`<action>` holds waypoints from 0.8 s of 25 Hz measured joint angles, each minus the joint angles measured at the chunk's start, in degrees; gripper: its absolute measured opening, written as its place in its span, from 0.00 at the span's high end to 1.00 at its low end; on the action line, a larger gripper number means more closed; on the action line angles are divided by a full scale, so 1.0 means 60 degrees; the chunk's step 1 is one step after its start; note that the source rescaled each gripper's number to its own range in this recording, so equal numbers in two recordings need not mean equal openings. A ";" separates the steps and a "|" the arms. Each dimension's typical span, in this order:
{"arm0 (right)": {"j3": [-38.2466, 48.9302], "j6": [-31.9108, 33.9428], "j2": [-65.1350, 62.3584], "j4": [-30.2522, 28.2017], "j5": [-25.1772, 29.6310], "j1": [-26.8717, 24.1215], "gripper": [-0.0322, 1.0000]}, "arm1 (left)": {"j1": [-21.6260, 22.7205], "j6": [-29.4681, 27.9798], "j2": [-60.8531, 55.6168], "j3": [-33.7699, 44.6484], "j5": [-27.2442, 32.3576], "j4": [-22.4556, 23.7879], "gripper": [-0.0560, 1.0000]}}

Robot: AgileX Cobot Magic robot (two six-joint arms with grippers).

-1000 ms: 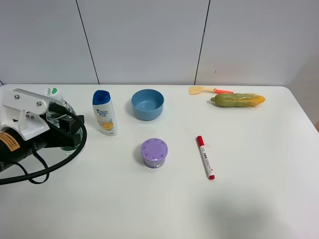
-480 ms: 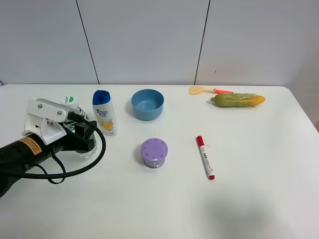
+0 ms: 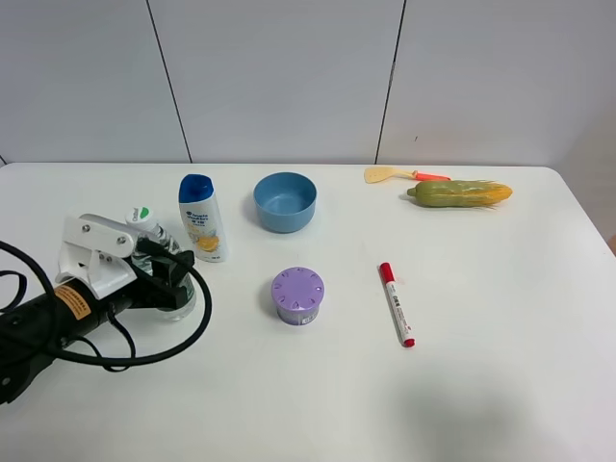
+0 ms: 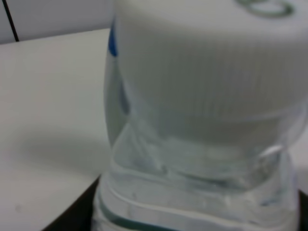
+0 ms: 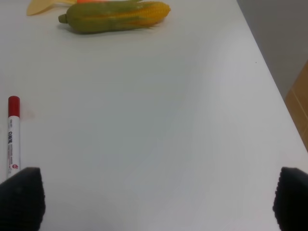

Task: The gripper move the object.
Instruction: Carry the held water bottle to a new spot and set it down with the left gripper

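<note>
The left gripper (image 3: 166, 274) pinches the water bottle (image 3: 152, 234) around the middle of its clear body, one black jaw on either side. The bottle stands between the jaws with its long axis near vertical. Its white cap (image 4: 207, 67) points up, clear above the gripper's white block (the wrist camera sees little but that ribbed cap). Whether its base touches the table (image 3: 462, 385) I cannot tell. The shampoo bottle (image 3: 202, 219) stands just beyond the jaw tips, and the purple tub (image 3: 298, 295) is farther ahead. The right gripper (image 5: 154, 199) is spread wide, with nothing between its fingertips.
</note>
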 joint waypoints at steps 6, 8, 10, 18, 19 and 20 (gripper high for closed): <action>0.0000 0.0000 0.0000 0.0000 0.0000 0.0000 0.00 | 0.0000 0.0010 0.0904 0.0179 -0.0659 0.0000 0.92; 0.0000 0.0000 0.0000 0.0000 0.0000 0.0000 0.00 | 0.0000 0.0030 0.1020 0.0171 -0.0831 0.0000 0.92; 0.0000 0.0000 0.0000 0.0000 0.0000 0.0000 0.00 | 0.0000 0.0040 0.1045 0.0171 -0.0877 0.0000 0.92; 0.0000 0.0000 0.0000 0.0000 0.0000 0.0000 0.00 | 0.0000 0.0067 0.1045 0.0171 -0.0877 0.0000 0.92; 0.0000 0.0000 0.0000 0.0000 0.0000 0.0000 0.00 | 0.0000 0.0067 0.1045 0.0171 -0.0877 0.0000 0.92; 0.0000 0.0000 0.0000 0.0000 0.0000 0.0000 0.00 | 0.0000 0.0067 0.1045 0.0171 -0.0877 0.0000 0.92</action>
